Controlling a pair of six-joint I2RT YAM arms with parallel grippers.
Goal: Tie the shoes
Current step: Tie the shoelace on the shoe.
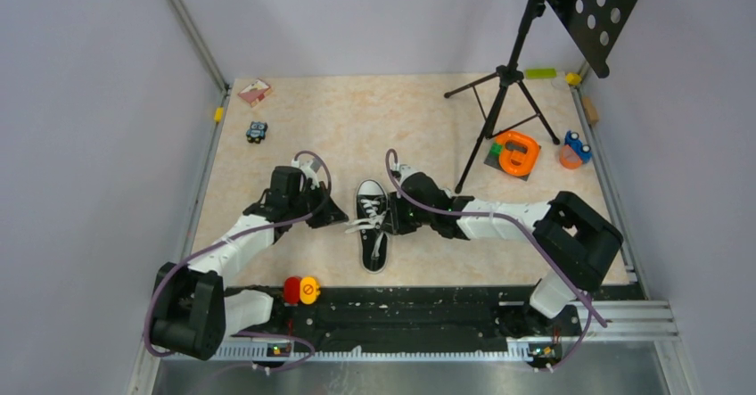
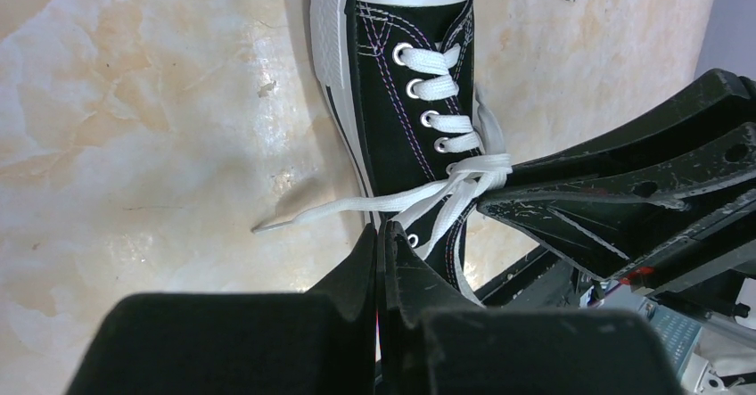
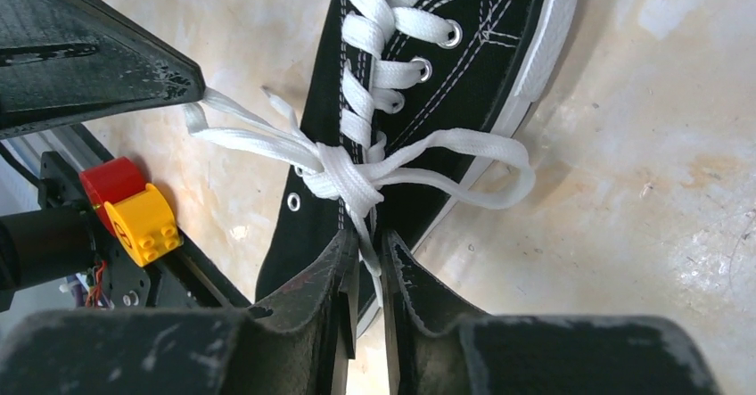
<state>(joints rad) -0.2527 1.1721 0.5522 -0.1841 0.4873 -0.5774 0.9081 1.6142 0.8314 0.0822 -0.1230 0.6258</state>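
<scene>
— Looking from above, where's the black canvas sneaker (image 1: 373, 234)?
— Near the table's front edge, a little left of the middle, toe toward 12 o'clock. Only wrist views show flat white laces (image 3: 343, 176) knotted: left gripper (image 2: 382, 232) clamps one end, right gripper (image 3: 368, 239), nearly closed, has another loose between its fingers.

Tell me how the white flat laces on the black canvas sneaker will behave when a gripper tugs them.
The white flat laces look floppy: their loop sags onto the table, so they would likely drape, not hold shape. The loose knot probably tightens under a pull. The black canvas sneaker seems light and may slide along.
</scene>
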